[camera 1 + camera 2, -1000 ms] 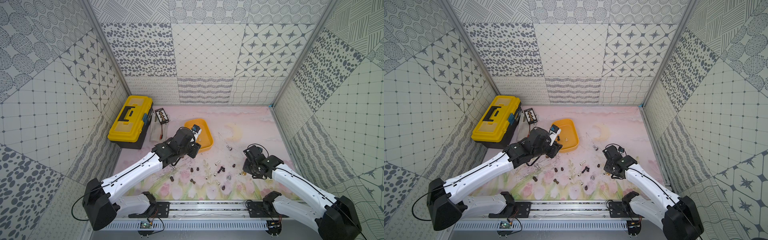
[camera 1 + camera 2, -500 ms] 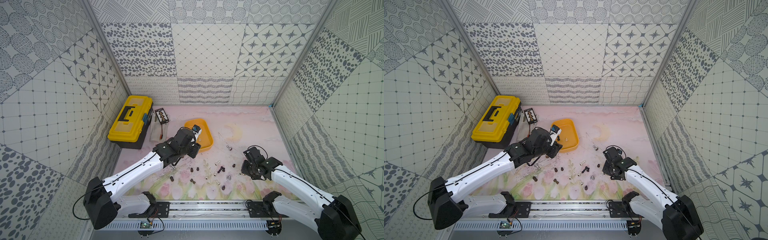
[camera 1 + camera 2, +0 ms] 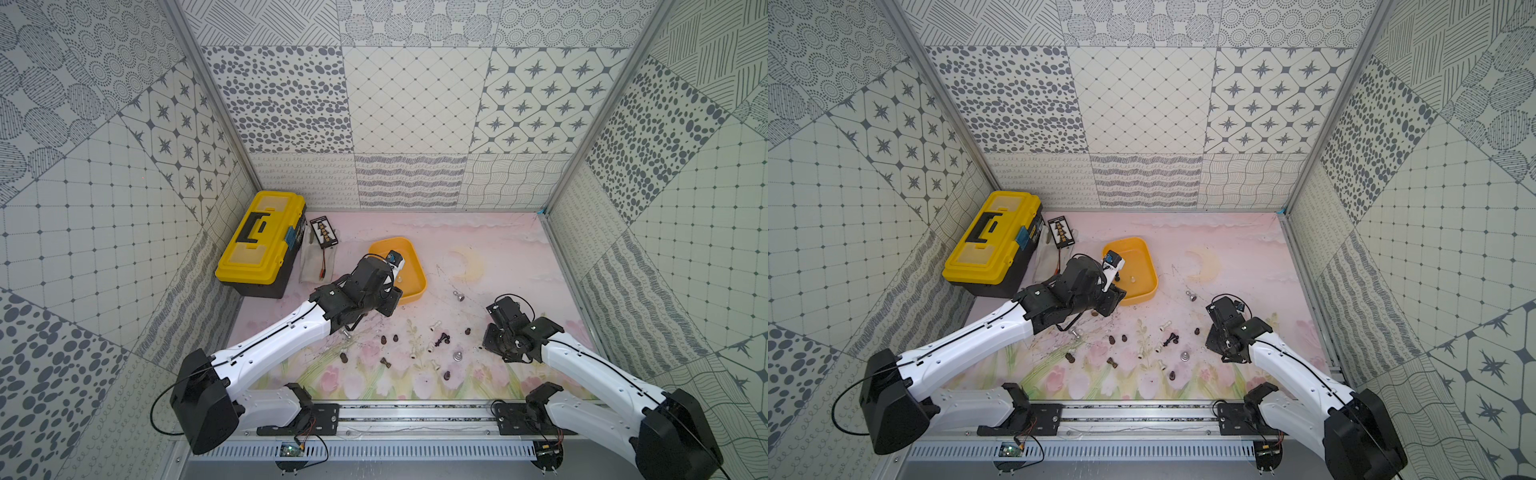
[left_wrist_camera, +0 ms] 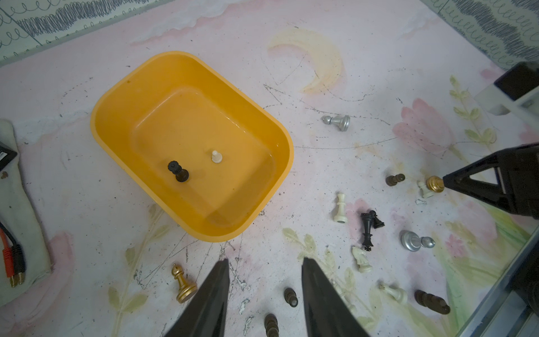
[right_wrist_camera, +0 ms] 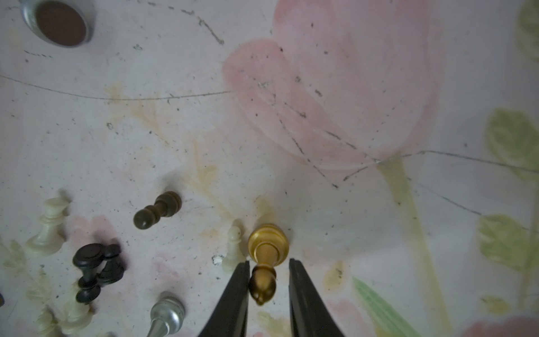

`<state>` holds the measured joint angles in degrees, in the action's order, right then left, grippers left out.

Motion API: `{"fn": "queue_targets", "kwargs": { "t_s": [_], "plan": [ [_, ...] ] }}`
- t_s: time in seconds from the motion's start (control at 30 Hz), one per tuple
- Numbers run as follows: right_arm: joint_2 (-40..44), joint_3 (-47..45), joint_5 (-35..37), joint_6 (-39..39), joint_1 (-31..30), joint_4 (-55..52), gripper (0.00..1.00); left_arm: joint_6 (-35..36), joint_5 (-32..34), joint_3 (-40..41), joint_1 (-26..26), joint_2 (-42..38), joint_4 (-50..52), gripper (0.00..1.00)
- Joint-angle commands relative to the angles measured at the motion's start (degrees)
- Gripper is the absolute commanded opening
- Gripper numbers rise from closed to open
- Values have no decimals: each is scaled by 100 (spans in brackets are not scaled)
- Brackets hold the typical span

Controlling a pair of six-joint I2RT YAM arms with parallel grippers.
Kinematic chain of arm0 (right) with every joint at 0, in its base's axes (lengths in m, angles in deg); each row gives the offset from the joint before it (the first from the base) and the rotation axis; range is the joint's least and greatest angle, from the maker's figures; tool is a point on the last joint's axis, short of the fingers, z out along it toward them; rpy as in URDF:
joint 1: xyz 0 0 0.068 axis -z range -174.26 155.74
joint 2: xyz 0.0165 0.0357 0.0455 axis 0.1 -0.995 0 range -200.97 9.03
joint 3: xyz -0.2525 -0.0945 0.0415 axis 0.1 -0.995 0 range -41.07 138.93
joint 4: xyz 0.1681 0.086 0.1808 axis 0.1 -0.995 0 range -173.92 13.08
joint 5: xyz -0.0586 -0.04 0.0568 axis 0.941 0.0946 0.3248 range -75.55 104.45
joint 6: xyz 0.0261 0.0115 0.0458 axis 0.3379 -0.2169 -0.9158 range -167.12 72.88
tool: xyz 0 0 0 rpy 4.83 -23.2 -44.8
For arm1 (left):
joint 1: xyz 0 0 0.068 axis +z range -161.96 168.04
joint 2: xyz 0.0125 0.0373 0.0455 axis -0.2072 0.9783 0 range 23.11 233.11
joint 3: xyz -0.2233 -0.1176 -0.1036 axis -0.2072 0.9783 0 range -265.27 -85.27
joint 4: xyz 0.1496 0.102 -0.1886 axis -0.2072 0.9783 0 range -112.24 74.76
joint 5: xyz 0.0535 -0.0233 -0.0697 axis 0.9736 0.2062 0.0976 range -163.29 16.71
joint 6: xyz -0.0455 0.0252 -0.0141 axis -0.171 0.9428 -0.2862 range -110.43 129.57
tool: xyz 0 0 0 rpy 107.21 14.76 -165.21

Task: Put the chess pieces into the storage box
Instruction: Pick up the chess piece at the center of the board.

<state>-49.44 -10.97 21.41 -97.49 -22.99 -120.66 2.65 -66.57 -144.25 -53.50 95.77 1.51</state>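
Note:
The storage box [image 4: 163, 96] is an orange-yellow tray [image 3: 411, 270] holding a black piece [image 4: 178, 172] and a white pawn [image 4: 216, 156]. Several chess pieces lie scattered on the mat in front of it, among them a silver pawn [image 4: 337, 121], a gold piece [image 4: 182, 286] and a black pair [image 4: 369, 227]. My left gripper [image 4: 264, 262] hangs open above the mat just short of the box, with nothing in it. My right gripper [image 5: 268, 264] straddles a standing gold piece [image 5: 264, 283]. One finger touches its head and a gap shows at the other.
A yellow-and-black toolbox [image 3: 259, 243] stands at the back left. Beside it lie a cloth pouch with red and black leads [image 3: 318, 266] and a small black card [image 3: 324, 232]. Patterned walls close in three sides, and a metal rail [image 3: 415, 415] runs along the front.
My right arm has edged a little to the left, toward the scattered pieces. The left arm has stayed where it was.

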Motion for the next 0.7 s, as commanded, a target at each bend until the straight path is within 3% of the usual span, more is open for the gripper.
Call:
{"fn": "queue_targets", "kwargs": {
  "t_s": [0.0, 0.37, 0.67],
  "plan": [
    [90, -62, 121, 54, 28, -48, 30, -36, 101, -41, -12, 23, -157, 46],
    [265, 428, 281, 358, 26, -434, 15, 59, 98, -180, -9, 163, -216, 46],
    [-307, 2017, 109, 927, -152, -363, 12, -6, 429, -121, -6, 50, -350, 46]
  ]
}}
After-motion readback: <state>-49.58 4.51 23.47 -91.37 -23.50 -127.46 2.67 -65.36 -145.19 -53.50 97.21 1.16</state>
